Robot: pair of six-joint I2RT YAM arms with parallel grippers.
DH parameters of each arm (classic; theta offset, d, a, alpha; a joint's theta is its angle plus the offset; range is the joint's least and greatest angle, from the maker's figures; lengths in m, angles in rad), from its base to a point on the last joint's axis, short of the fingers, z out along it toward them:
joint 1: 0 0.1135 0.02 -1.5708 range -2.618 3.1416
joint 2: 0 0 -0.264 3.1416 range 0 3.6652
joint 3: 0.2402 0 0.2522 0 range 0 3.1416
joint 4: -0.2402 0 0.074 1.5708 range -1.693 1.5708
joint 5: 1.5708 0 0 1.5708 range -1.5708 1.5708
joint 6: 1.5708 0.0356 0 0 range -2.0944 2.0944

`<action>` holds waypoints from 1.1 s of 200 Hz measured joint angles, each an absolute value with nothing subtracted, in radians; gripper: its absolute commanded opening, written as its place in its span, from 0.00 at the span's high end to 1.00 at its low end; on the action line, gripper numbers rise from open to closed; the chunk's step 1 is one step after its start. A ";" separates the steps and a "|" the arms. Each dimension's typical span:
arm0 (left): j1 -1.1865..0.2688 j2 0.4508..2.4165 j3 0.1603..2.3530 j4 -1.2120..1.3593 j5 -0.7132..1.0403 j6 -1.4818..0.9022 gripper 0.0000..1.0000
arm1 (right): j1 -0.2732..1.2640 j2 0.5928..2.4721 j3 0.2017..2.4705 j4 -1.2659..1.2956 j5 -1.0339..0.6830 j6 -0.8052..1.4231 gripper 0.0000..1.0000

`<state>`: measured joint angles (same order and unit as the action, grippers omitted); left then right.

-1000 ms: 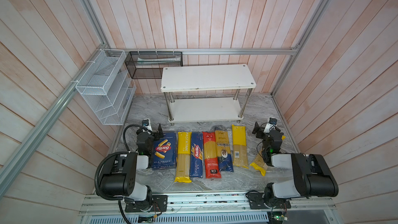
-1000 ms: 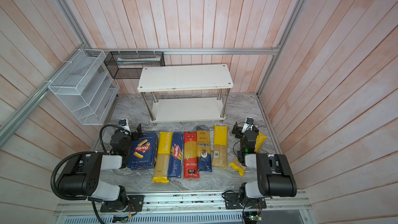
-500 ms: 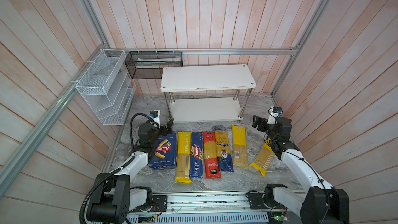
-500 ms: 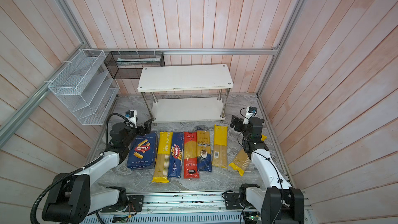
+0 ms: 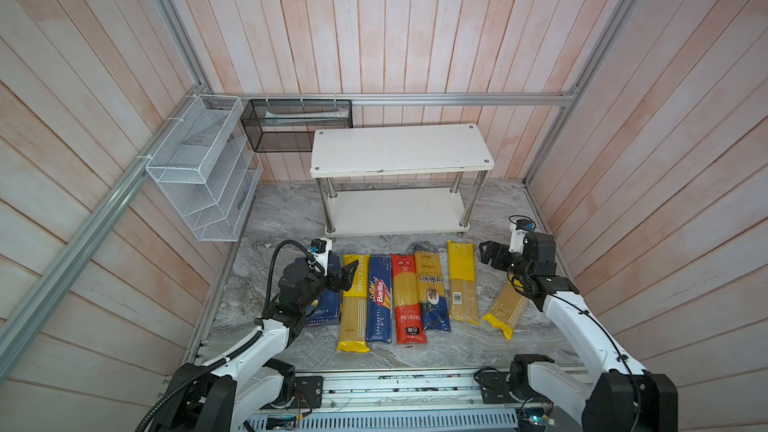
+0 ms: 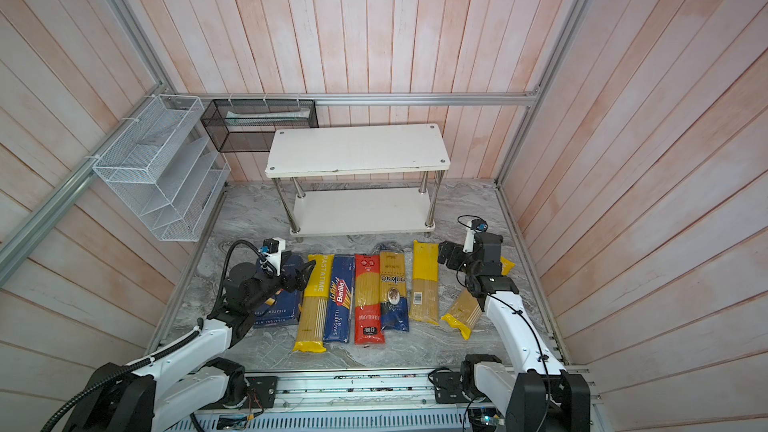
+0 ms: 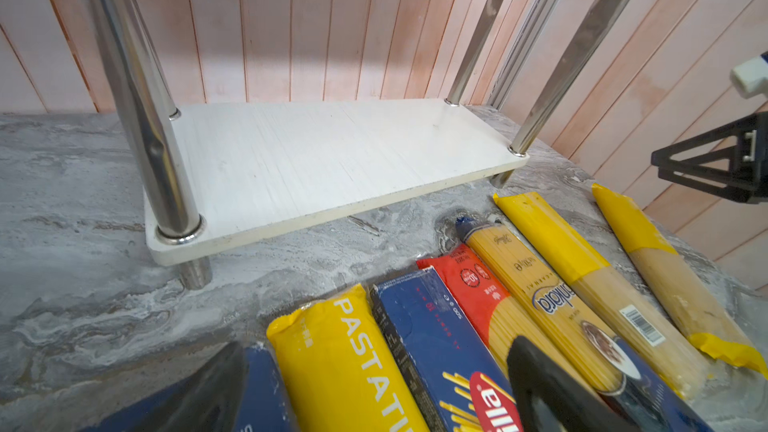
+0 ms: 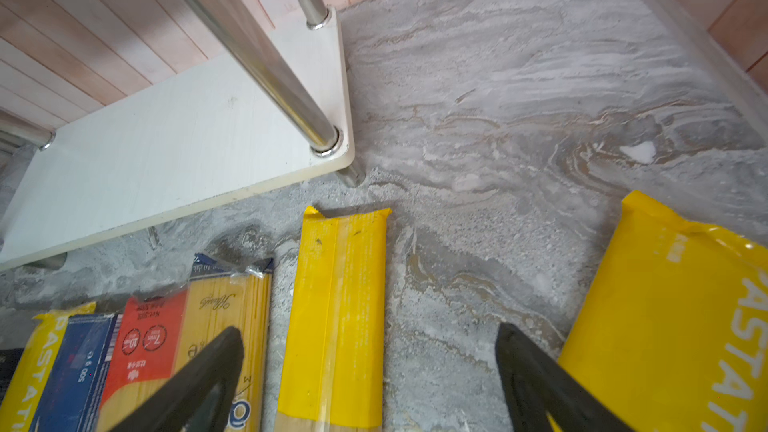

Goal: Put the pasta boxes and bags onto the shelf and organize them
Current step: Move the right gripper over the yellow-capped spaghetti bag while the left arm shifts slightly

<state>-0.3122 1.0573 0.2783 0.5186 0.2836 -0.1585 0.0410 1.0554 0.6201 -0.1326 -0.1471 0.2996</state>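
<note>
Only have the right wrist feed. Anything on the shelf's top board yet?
Observer: No. The shelf's top board is bare in both top views.
Operator: Left gripper holding anything?
Observer: No. The left gripper is open, hovering at the left end of the row by the yellow PASTATIME bag.
Operator: Where's the wide box?
Observer: The rigatoni box lies flat on the table at the row's far left, partly hidden under the left arm.
</note>
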 measured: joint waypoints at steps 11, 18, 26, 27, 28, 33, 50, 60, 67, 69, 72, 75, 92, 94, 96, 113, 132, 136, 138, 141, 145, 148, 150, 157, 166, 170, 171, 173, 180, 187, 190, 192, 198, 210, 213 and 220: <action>-0.317 1.074 0.283 0.518 0.284 -0.162 0.00 | 0.091 1.068 0.623 -0.150 -0.120 0.301 0.06; -0.318 1.089 0.291 0.514 0.287 -0.162 0.00 | 0.123 1.079 0.628 -0.161 -0.109 0.301 0.06; -0.319 1.103 0.303 0.508 0.289 -0.162 0.00 | 0.165 1.101 0.638 -0.178 -0.098 0.303 0.06; -0.319 1.105 0.304 0.508 0.289 -0.162 0.00 | 0.168 1.103 0.639 -0.180 -0.099 0.303 0.06; -0.319 1.106 0.305 0.508 0.289 -0.162 0.00 | 0.171 1.105 0.640 -0.181 -0.098 0.303 0.06; -0.319 1.116 0.313 0.507 0.290 -0.162 0.00 | 0.193 1.121 0.648 -0.189 -0.095 0.305 0.06; -0.321 1.129 0.329 0.503 0.291 -0.162 0.00 | 0.236 1.158 0.667 -0.211 -0.078 0.311 0.06; -0.321 1.129 0.329 0.504 0.292 -0.162 0.00 | 0.260 1.177 0.678 -0.230 -0.052 0.315 0.06; -0.321 1.129 0.329 0.504 0.293 -0.162 0.00 | 0.277 1.187 0.686 -0.242 -0.035 0.315 0.06; -0.321 1.129 0.329 0.504 0.294 -0.162 0.00 | 0.283 1.191 0.688 -0.247 -0.027 0.315 0.06; -0.321 1.129 0.329 0.504 0.295 -0.162 0.00 | 0.287 1.195 0.690 -0.250 -0.023 0.315 0.06; -0.322 1.129 0.329 0.504 0.295 -0.162 0.00 | 0.292 1.198 0.692 -0.253 -0.018 0.315 0.06; -0.322 1.129 0.329 0.504 0.295 -0.162 0.00 | 0.315 1.224 0.701 -0.272 0.000 0.315 0.05; -0.322 1.129 0.329 0.504 0.295 -0.162 0.00 | 0.316 1.225 0.701 -0.272 0.001 0.315 0.06; -0.322 1.129 0.329 0.504 0.295 -0.162 0.01 | 0.317 1.229 0.701 -0.274 0.003 0.315 0.06; -0.322 1.129 0.329 0.504 0.300 -0.162 0.00 | 0.318 1.246 0.701 -0.294 0.010 0.315 0.06; -0.322 1.129 0.329 0.505 0.307 -0.162 0.00 | 0.318 1.252 0.701 -0.305 0.018 0.316 0.06; -0.322 1.129 0.329 0.505 0.308 -0.162 0.00 | 0.318 1.253 0.701 -0.306 0.020 0.318 0.07; -0.322 1.129 0.329 0.505 0.309 -0.162 0.00 | 0.318 1.253 0.701 -0.306 0.020 0.319 0.07; -0.322 1.129 0.329 0.505 0.310 -0.162 0.00 | 0.318 1.255 0.701 -0.307 0.021 0.320 0.07; -0.322 1.129 0.329 0.505 0.310 -0.162 0.00 | 0.318 1.257 0.700 -0.307 0.022 0.323 0.07; -0.322 1.129 0.329 0.505 0.310 -0.162 0.01 | 0.318 1.260 0.700 -0.307 0.022 0.322 0.07; -0.322 1.129 0.329 0.505 0.310 -0.162 0.00 | 0.318 1.262 0.700 -0.308 0.022 0.323 0.07; -0.322 1.129 0.329 0.505 0.310 -0.162 0.00 | 0.318 1.271 0.700 -0.308 0.022 0.324 0.07; -0.322 1.129 0.329 0.505 0.310 -0.162 0.00 | 0.319 1.286 0.700 -0.308 0.022 0.329 0.07; -0.322 1.129 0.329 0.505 0.310 -0.162 0.00 | 0.320 1.292 0.700 -0.309 0.022 0.331 0.07; -0.322 1.129 0.329 0.505 0.310 -0.162 0.00 | 0.320 1.295 0.700 -0.310 0.022 0.332 0.07; -0.322 1.129 0.329 0.505 0.309 -0.162 0.00 | 0.320 1.299 0.700 -0.310 0.022 0.334 0.07; -0.322 1.129 0.329 0.505 0.308 -0.162 0.00 | 0.322 1.312 0.700 -0.311 0.022 0.335 0.07; -0.322 1.130 0.329 0.505 0.306 -0.162 0.00 | 0.325 1.324 0.700 -0.311 0.022 0.337 0.07; -0.322 1.130 0.329 0.505 0.306 -0.162 0.01 | 0.327 1.329 0.700 -0.312 0.021 0.338 0.07; -0.322 1.130 0.329 0.505 0.305 -0.162 0.00 | 0.327 1.330 0.700 -0.312 0.021 0.338 0.07; -0.322 1.131 0.329 0.505 0.305 -0.162 0.01 | 0.330 1.339 0.700 -0.312 0.021 0.338 0.07; -0.322 1.133 0.329 0.505 0.306 -0.162 0.00 | 0.336 1.353 0.700 -0.312 0.021 0.338 0.07; -0.322 1.133 0.329 0.505 0.306 -0.162 0.00 | 0.337 1.355 0.700 -0.312 0.021 0.339 0.07; -0.322 1.134 0.329 0.505 0.306 -0.162 0.00 | 0.340 1.362 0.700 -0.312 0.022 0.338 0.07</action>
